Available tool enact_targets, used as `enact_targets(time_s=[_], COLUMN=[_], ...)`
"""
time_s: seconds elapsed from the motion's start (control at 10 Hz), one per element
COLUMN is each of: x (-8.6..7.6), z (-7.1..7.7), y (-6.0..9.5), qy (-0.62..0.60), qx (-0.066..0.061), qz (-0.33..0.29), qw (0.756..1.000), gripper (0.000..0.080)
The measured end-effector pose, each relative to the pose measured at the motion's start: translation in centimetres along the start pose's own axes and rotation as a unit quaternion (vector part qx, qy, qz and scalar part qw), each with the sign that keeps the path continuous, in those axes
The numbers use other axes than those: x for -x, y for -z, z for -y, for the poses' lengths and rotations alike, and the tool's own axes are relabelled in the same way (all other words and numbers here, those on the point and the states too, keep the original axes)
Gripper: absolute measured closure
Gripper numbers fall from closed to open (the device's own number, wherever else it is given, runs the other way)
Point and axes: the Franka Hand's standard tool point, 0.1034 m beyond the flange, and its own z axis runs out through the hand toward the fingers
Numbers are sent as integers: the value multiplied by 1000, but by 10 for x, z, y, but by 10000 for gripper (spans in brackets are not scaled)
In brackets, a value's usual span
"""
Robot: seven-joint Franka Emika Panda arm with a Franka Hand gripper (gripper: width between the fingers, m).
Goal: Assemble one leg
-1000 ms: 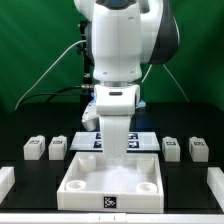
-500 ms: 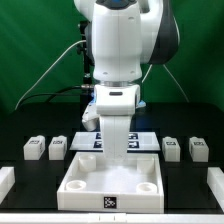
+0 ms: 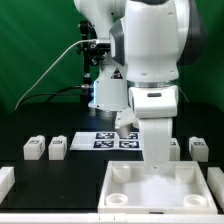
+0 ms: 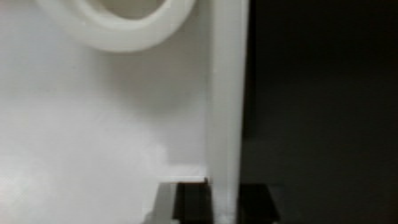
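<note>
Four small white legs with tags stand in a row behind the panel: two at the exterior view's left (image 3: 33, 148) (image 3: 57, 147) and two at its right (image 3: 172, 148) (image 3: 198, 149). None is held. My gripper (image 3: 157, 160) points down at the far rim of the large white square panel (image 3: 125, 185), which lies at the front right. In the wrist view the panel's thin wall (image 4: 226, 100) runs between my two dark fingers (image 4: 192, 203), and the gripper (image 4: 224, 203) is shut on it. A round socket (image 4: 134, 25) shows inside the panel.
The marker board (image 3: 113, 139) lies flat behind the panel, between the pairs of legs. A white block (image 3: 5, 181) sits at the front left edge. The arm's base and cables stand at the back before a green curtain.
The arm has swung to the exterior view's right, and the square panel has moved with it from the front centre to the front right. The legs have not moved.
</note>
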Motion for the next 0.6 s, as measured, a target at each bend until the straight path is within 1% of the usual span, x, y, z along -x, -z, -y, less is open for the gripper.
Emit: enact_targets(time_s=[0.1, 0.2, 0.6], x=[-6, -9, -10], z=[0, -1, -2], y=[-1, -1, -1], qy=[5, 8, 20], qx=[-5, -6, -4], qz=[0, -1, -2], qw=[1000, 1000, 1000], gripper=[742, 742, 742])
